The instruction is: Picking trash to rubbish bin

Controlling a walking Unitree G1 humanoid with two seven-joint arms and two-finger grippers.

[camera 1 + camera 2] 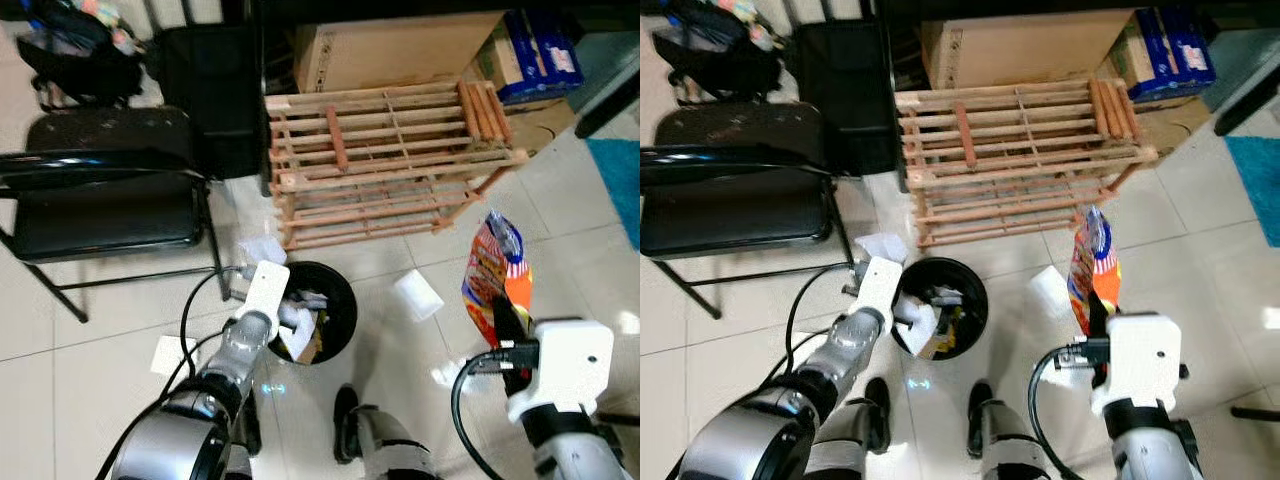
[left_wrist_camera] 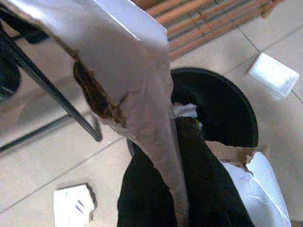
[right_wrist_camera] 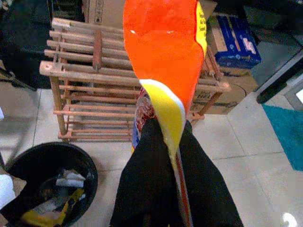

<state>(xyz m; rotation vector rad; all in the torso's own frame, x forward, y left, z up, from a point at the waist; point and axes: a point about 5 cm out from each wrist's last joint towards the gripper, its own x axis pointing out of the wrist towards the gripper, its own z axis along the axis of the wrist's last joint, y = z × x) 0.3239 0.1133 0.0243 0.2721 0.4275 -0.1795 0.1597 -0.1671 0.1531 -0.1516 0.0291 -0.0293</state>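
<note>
Tiled floor (image 1: 90, 370); wooden rack (image 1: 385, 160) behind bin (image 1: 335, 300); folding chair (image 1: 100, 200) alongside

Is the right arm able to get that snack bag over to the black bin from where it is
Probably yes. The right gripper is shut on the snack bag, and only a white tray and a white scrap lie on the floor between it and the bin, though the left gripper holds paper at the rim.

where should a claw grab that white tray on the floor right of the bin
Probably from above, across its short sides. The white tray lies flat on the tile between the bin and the right claw holding the chip bag. Its raised rim gives the fingers two opposing edges, and it sits apart from the bin.
</note>
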